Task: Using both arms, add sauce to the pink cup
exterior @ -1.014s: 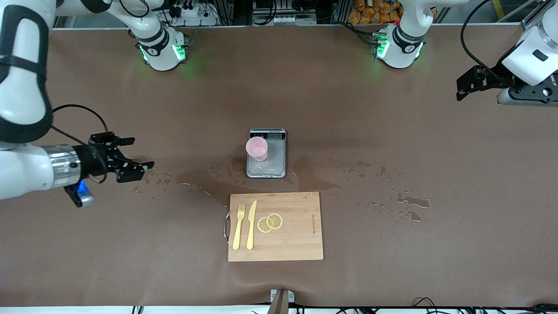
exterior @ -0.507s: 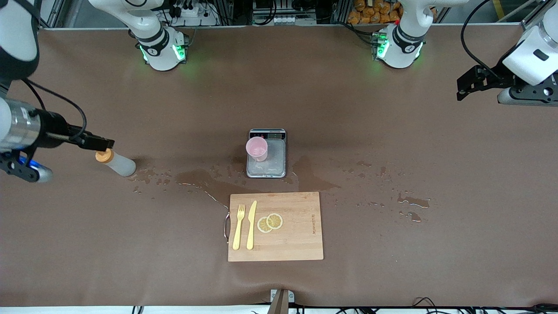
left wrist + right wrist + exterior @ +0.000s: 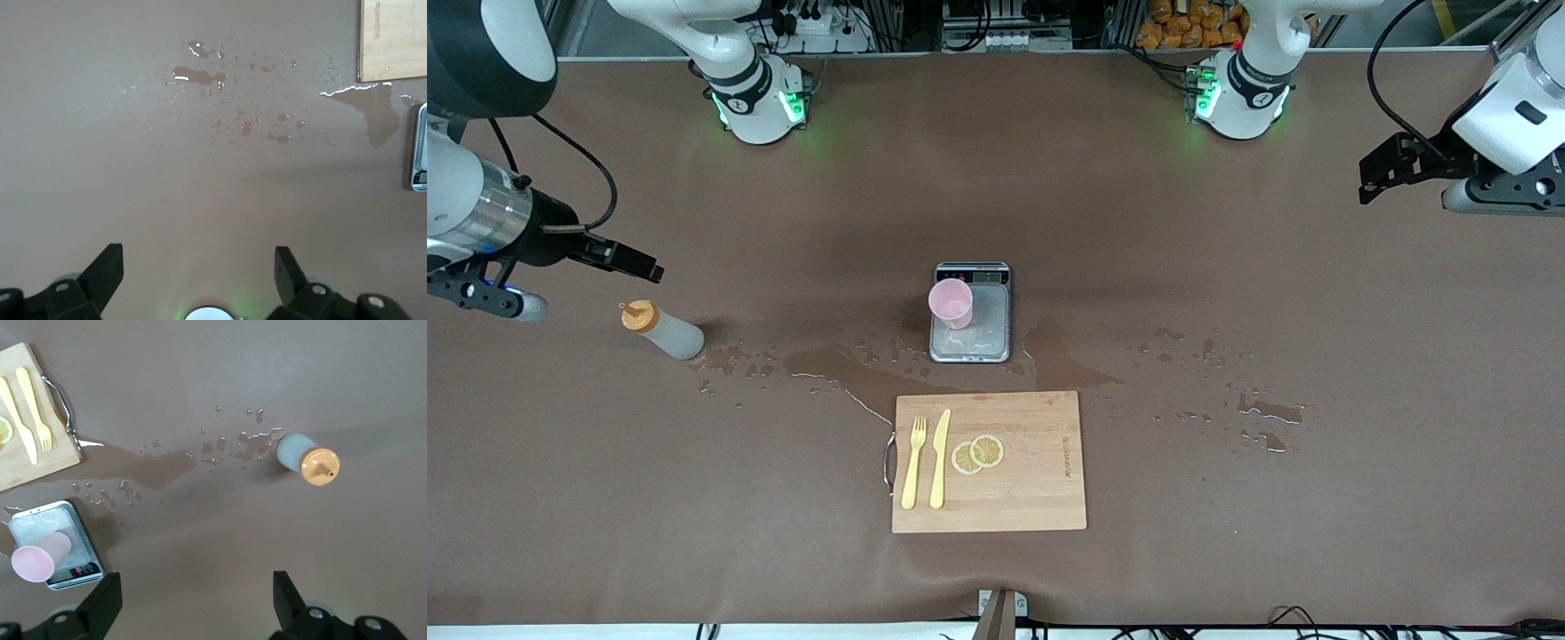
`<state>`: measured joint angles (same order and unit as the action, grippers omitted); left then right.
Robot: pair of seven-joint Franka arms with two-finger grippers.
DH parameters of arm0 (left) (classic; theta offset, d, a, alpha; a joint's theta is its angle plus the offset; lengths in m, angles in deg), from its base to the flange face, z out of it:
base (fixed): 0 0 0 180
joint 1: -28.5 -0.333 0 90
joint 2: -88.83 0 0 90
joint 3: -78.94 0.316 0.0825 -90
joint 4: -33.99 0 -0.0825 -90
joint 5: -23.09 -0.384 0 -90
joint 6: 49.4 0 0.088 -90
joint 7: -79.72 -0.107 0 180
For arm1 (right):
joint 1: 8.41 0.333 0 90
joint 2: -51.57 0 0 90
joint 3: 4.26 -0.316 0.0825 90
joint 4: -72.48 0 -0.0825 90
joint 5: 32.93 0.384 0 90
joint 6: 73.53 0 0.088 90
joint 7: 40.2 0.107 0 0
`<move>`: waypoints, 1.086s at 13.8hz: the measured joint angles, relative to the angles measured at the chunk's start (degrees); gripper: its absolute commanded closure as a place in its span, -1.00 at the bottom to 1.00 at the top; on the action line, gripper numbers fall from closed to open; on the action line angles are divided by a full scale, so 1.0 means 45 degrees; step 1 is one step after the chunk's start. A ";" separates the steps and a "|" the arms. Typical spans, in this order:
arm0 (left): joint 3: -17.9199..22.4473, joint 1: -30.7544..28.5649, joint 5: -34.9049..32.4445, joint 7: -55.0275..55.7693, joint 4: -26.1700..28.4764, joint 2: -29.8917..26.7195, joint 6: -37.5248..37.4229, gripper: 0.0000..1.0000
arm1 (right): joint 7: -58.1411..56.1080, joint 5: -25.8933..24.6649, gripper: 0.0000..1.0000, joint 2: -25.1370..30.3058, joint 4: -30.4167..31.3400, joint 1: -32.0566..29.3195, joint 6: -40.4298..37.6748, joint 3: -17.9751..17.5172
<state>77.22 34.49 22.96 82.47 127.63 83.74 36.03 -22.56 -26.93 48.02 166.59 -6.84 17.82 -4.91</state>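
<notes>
The sauce stands on the bench toward the right arm's end, well apart from the pink cup on the scale — released. Right gripper and left gripper hang empty, fingers apart — whether the pour is done is unclear.

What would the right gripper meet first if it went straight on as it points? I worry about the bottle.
Probably bare table; the right gripper, open, seems aimed just short of the sauce bottle.

The sauce bottle, whitish with an orange cap, stands upright on the desk toward the right arm's end. The pale-pink cup stands on the silver scale.
</notes>
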 measured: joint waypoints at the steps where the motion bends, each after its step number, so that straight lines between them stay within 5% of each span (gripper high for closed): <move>1: -0.0002 0.0004 0.0000 0.0003 0.0000 0.0000 -0.0029 -1.00 | -0.0611 -0.0009 -1.00 0.0079 0.0118 -0.0280 0.0091 0.0022; 5: 0.0074 -0.0056 0.0000 0.0247 -0.0094 -0.0023 -0.0035 -1.00 | -0.2026 -0.0005 -1.00 0.0113 0.0185 -0.1214 0.0111 0.0081; 15: -0.0026 -0.0070 0.0000 0.0271 -0.0118 -0.0218 -0.0129 -1.00 | -0.1091 -0.0005 -1.00 0.0162 0.0238 -0.1003 0.0128 -0.0142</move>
<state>77.10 34.17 22.96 83.69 127.10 82.76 35.45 -27.47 -26.95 48.75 167.66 -11.35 18.39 -5.55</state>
